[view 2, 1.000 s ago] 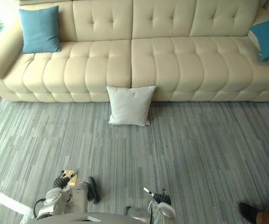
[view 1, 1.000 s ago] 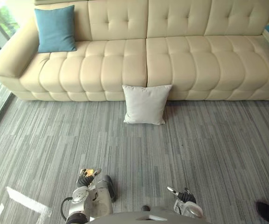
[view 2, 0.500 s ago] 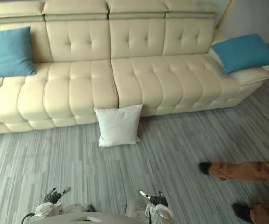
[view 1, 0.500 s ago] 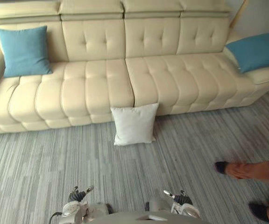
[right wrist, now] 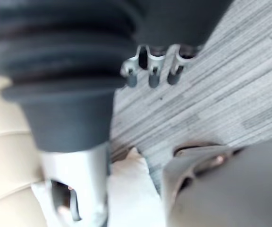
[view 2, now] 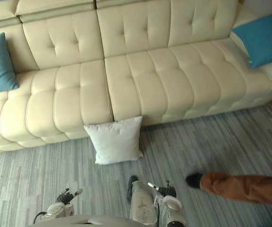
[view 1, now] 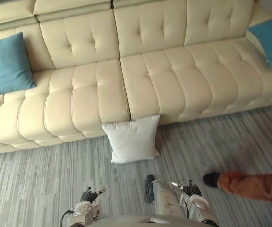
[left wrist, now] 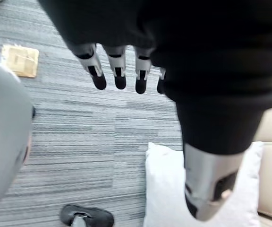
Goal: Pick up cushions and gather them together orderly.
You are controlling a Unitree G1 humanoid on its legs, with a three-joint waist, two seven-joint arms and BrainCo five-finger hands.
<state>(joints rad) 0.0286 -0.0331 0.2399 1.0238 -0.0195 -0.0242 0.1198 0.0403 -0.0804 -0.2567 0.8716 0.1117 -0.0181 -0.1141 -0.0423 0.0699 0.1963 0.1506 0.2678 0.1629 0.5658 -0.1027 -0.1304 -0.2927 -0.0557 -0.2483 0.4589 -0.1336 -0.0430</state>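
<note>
A white cushion (view 1: 132,139) stands on the carpet, leaning against the front of the cream sofa (view 1: 145,80). One blue cushion (view 1: 6,64) rests at the sofa's left end and another blue cushion (view 1: 270,38) at its right end. My left hand (view 1: 89,196) hangs low near me, well short of the white cushion. Its fingers (left wrist: 119,71) are straight and hold nothing, and the white cushion (left wrist: 169,189) shows past them. My right hand (view 1: 189,189) is also low, with relaxed fingers (right wrist: 150,71) and nothing in it.
A person's leg in orange trousers (view 1: 251,185) with a dark shoe (view 1: 211,178) reaches in from the right, close to my right hand. Grey striped carpet (view 1: 41,170) lies between me and the sofa. A small brown square (left wrist: 20,60) lies on the floor.
The camera has shifted closer to the sofa and turned. The person's leg has stepped further in from the right. Both hands stay low and empty.
</note>
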